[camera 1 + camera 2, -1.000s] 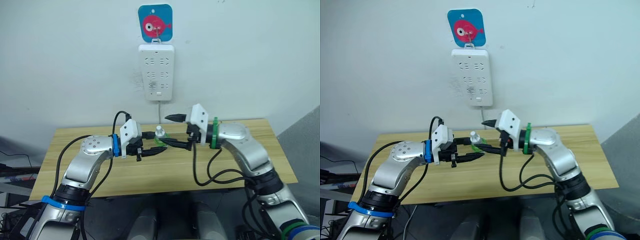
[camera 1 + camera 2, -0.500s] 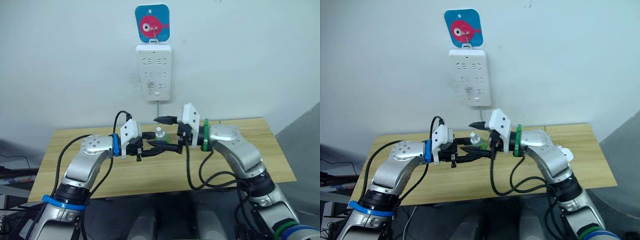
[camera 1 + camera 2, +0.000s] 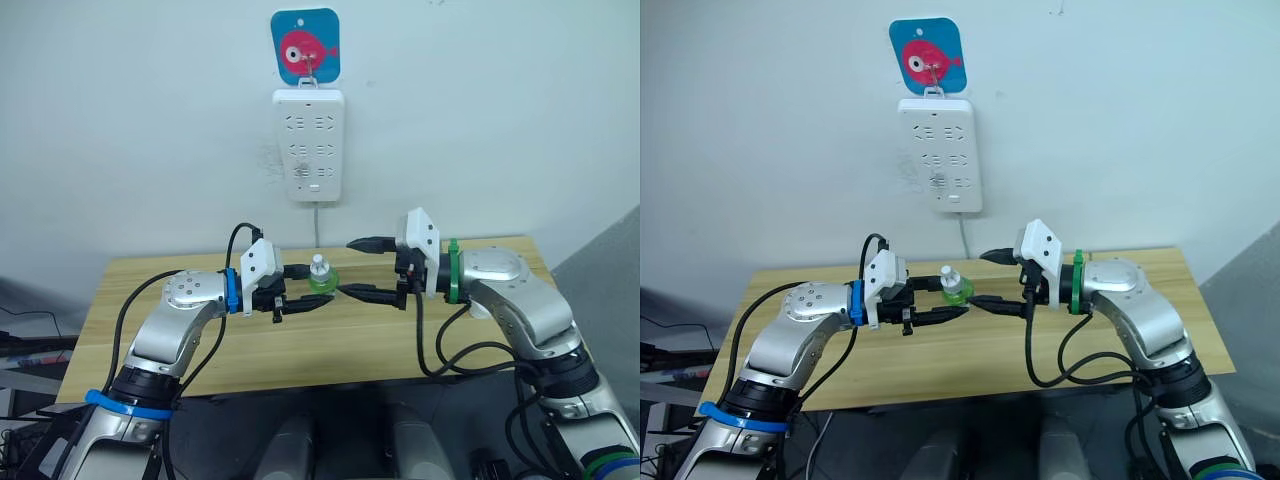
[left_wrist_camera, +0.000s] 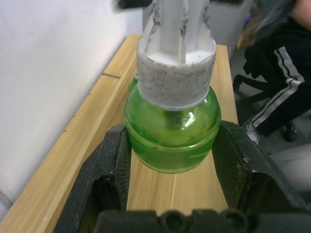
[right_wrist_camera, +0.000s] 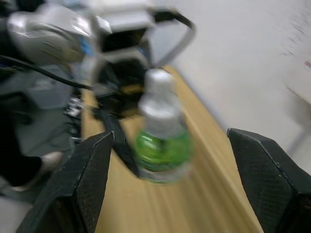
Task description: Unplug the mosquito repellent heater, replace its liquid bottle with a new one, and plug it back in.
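Gripping green bottle (image 4: 171,141), left fingers (image 4: 109,162) closed.

You see a liquid bottle (image 4: 171,141) of clear green plastic, glossy, with bright highlights on its rounded body. Its white cap (image 4: 175,73) looks matt and rough, speckled with dark flecks. The left gripper (image 4: 172,160) that clamps the bottle has black plastic fingers (image 4: 109,165) with a dull, slightly grainy finish. The right gripper (image 5: 170,194) has fingers (image 5: 262,179) that show a finely textured matt black surface. Your table (image 3: 300,355) is pale wood with a visible grain and a smooth, low-sheen top. The power strip (image 3: 309,145) on the wall is smooth white plastic.
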